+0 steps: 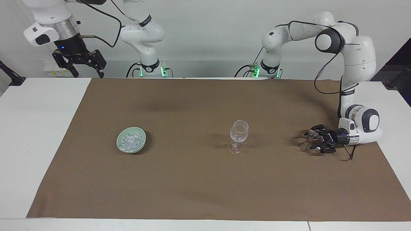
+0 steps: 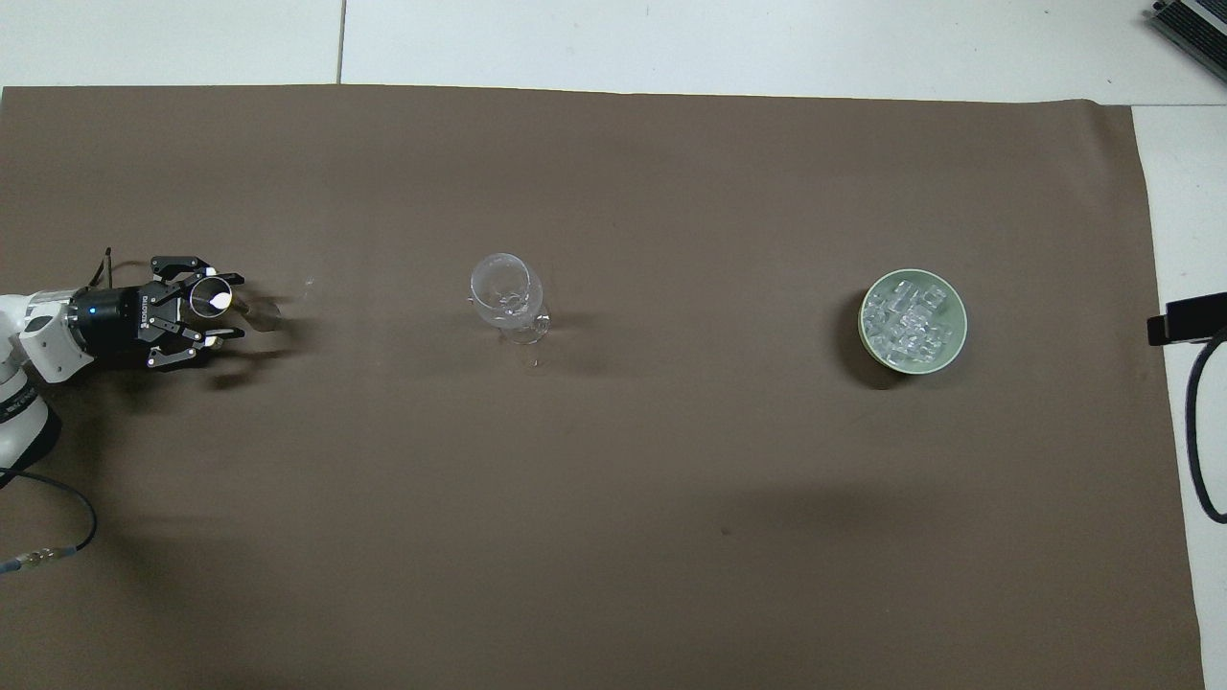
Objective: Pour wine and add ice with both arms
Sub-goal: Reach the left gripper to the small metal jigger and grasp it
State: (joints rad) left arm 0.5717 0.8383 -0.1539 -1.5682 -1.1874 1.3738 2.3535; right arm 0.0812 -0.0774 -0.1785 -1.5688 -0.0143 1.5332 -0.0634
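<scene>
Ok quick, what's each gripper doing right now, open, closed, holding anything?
Left gripper: low around a small metal cup; a grip cannot be told.
Right gripper: open, holding nothing, raised and waiting.

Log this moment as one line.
left gripper: at metal jigger | right gripper: open, raised, waiting | wine glass: upright, empty | ice: in bowl

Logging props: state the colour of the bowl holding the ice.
Pale green bowl, clearest in the overhead view.

Something readable is showing here: small white lettering is sitting on the left gripper [image 2: 206, 311], and it reads ROBOTIQ.
</scene>
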